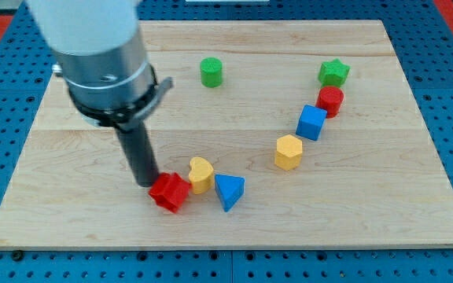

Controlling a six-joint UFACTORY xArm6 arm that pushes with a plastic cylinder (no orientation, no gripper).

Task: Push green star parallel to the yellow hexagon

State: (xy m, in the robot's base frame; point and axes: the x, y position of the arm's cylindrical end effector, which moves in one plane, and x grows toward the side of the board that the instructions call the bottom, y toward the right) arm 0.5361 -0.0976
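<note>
The green star (333, 73) lies at the view's upper right on the wooden board (226, 220). The yellow hexagon (288, 152) sits below and to the left of it, near the board's middle right. A red cylinder (330, 101) and a blue cube (311, 123) lie in a slanted line between the star and the hexagon. My tip (145, 182) is far to the left of both, touching the left side of a red cube (169, 192).
A yellow heart (200, 174) sits just right of the red cube, and a blue triangle (229, 191) right of that. A green cylinder (211, 71) stands at the top centre. The arm's grey body (104, 55) covers the board's upper left.
</note>
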